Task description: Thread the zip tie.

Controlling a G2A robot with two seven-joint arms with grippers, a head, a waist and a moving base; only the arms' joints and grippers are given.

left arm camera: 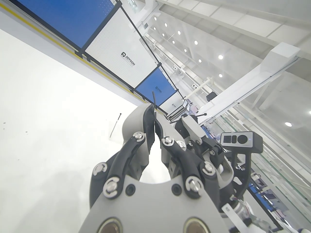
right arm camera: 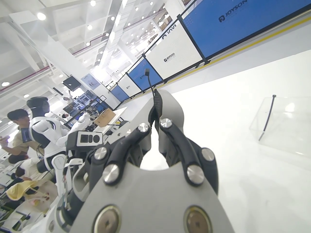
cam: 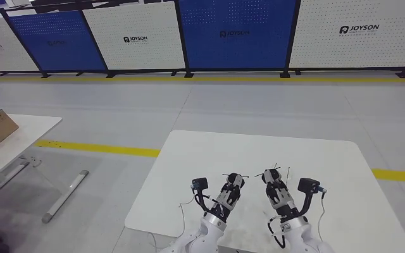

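In the lower middle of the top view, the two arms come up side by side from the bottom edge over the white desk [cam: 253,148], their tips apart. The left hand [left arm camera: 152,109] is closed tight on a black zip tie end [left arm camera: 153,98], which pokes out past its fingertips. The right hand [right arm camera: 156,94] is also clamped shut, and a black strip rises from it to a square zip tie head [right arm camera: 147,71]. I cannot tell whether the two hands hold one tie or two. Just right of the right hand stands a clear box [right arm camera: 286,132] with a spare zip tie [right arm camera: 268,117] leaning upright inside. Beyond the desk's far edge, a yellow floor line [cam: 95,148] crosses the grey floor. Blue and white panels [cam: 237,31] line the top of the frame.
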